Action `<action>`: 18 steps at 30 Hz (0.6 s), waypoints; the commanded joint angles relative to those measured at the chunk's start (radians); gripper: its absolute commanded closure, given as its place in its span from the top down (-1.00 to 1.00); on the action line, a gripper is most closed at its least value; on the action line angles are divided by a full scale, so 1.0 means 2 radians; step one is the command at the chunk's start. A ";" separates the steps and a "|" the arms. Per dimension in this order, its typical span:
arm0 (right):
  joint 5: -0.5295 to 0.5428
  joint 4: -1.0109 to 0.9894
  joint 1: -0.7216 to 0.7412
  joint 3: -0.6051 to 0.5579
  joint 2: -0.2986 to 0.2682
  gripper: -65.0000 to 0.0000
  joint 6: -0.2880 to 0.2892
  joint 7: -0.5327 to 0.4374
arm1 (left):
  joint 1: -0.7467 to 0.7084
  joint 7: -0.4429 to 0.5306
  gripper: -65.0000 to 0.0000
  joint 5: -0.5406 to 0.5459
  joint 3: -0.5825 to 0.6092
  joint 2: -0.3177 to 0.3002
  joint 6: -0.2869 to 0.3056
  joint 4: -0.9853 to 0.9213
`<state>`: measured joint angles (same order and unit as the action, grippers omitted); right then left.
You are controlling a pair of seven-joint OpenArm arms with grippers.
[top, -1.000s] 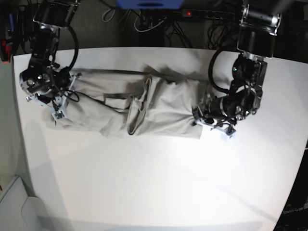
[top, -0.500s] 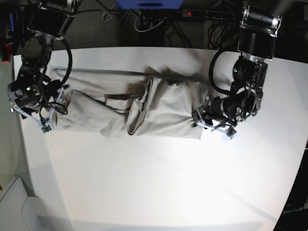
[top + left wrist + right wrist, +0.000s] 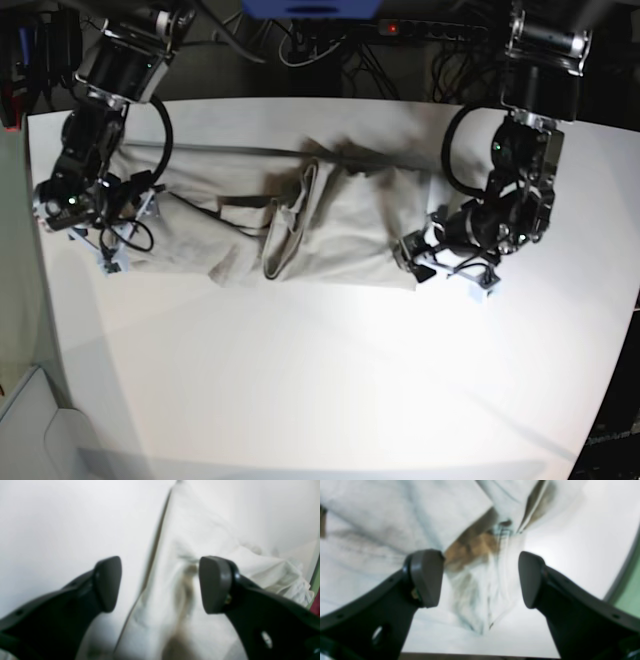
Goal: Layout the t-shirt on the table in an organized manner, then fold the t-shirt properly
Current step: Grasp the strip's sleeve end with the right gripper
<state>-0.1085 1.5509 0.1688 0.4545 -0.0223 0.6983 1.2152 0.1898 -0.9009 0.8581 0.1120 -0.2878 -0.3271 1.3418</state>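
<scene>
Now both pincers (image 3: 160,585) (image 3: 480,577) agape, low over t-shirt (image 3: 300,215) ends.

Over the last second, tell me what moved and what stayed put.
The right claw swung out toward the table's side edge, then came partway back to the t-shirt's end. The left claw shifted slightly outward and nearer the table's near edge. Both claws are open now, holding nothing. The t-shirt kept its rumpled, stretched-out lie on the table.
</scene>
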 commanded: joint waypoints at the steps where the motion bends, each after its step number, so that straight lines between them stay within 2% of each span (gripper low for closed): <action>1: 0.002 0.001 0.014 0.005 -0.005 0.46 0.000 -0.013 | 0.008 -0.003 0.58 0.016 -0.002 -0.004 -0.012 0.015; 7: 0.002 -0.031 0.016 0.019 -0.015 0.46 0.000 -0.036 | 0.004 -0.004 0.61 0.016 -0.002 -0.004 -0.012 0.017; 14: 0.002 -0.032 0.013 0.019 -0.013 0.45 0.000 -0.040 | 0.004 -0.003 0.61 0.011 -0.002 -0.004 -0.012 0.014; 16: 0.002 -0.046 0.013 0.019 -0.007 0.36 0.000 -0.040 | 0.004 -0.003 0.61 0.011 -0.002 -0.004 -0.012 0.014; 18: 0.002 -0.065 0.014 0.019 -0.004 0.18 0.000 -0.041 | 0.004 -0.002 0.61 0.011 -0.002 -0.004 -0.012 0.013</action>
<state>-0.0944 1.4220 0.1890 0.4953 -0.0330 0.6937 1.1267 0.1799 -0.9070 0.8566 0.1127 -0.2878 -0.3290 1.3563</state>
